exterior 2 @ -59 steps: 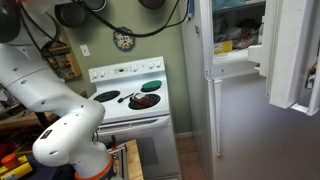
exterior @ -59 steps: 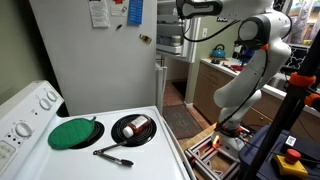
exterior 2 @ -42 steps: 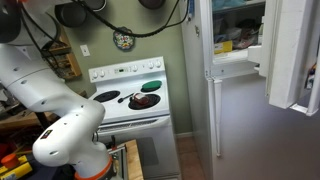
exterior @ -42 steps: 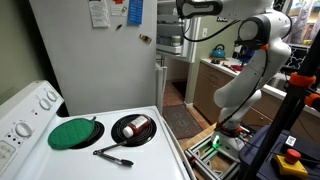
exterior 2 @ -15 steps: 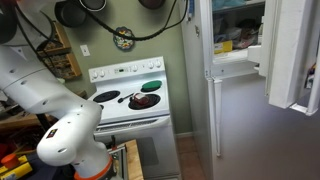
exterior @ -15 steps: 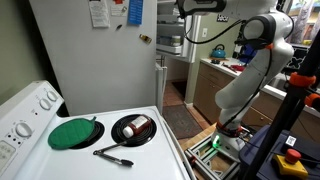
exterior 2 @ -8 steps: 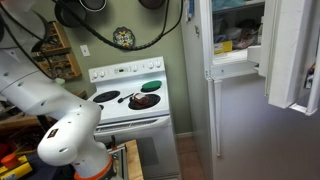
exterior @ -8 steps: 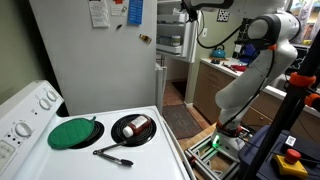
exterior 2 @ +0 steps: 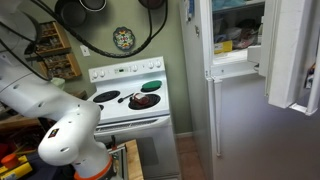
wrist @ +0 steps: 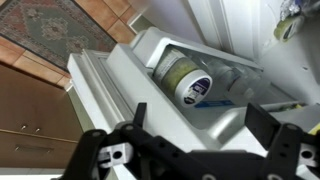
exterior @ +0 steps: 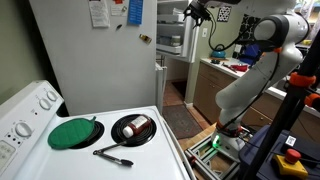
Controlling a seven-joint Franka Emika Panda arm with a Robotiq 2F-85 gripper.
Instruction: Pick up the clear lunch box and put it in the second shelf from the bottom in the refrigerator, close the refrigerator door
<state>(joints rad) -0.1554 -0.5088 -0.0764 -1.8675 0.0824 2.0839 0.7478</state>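
Observation:
The refrigerator (exterior: 95,60) stands open, its broad grey-white face carrying papers and magnets. In both exterior views white shelves (exterior: 170,40) (exterior 2: 235,40) show inside. The refrigerator door (exterior 2: 292,55) hangs open at the right. My gripper (exterior: 196,12) is high up beside the shelves. In the wrist view my gripper (wrist: 200,115) is open with nothing between its fingers (wrist: 139,116). Under it is a white shelf bin (wrist: 120,80) holding a jar (wrist: 190,86) with a blue-labelled lid. I cannot make out the clear lunch box in any view.
A white stove (exterior: 110,150) (exterior 2: 130,105) carries a green pot holder, a red-brown bottle with a white cap lying on a black burner, and a dark utensil (exterior: 113,155). A cluttered counter (exterior: 235,70) lies behind the arm. The robot base (exterior 2: 70,140) stands by the stove.

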